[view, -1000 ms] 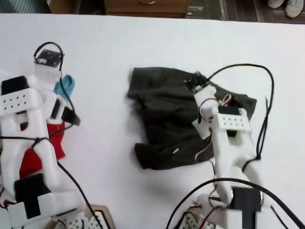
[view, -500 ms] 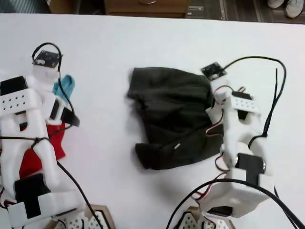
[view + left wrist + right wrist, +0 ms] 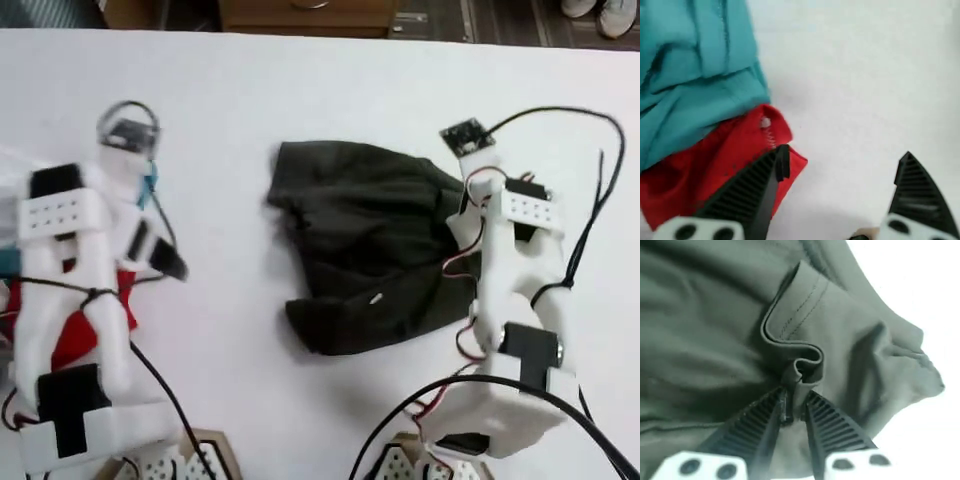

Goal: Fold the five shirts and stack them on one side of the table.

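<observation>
A dark grey-green shirt (image 3: 360,250) lies crumpled in the middle of the white table (image 3: 230,100). My right arm (image 3: 505,250) stands over the shirt's right edge. In the right wrist view my right gripper (image 3: 796,407) is shut on a raised fold of the dark shirt (image 3: 715,315). At the table's left side a teal shirt (image 3: 690,65) lies on a red shirt (image 3: 705,170). My left gripper (image 3: 845,160) hangs open just above them, one finger over the red shirt's corner and the other over bare table. From above, the left arm (image 3: 70,260) covers most of the red shirt (image 3: 68,340).
Black cables (image 3: 590,200) loop from the right arm across the table's right side. Both arm bases stand at the near edge. Bare white table lies beyond the shirts and between the two arms. A wooden cabinet (image 3: 300,15) stands behind the far edge.
The right arm has swung from over the dark shirt's middle to its right edge, pulling that side of the cloth along. The left arm has shifted slightly right, covering more of the teal shirt.
</observation>
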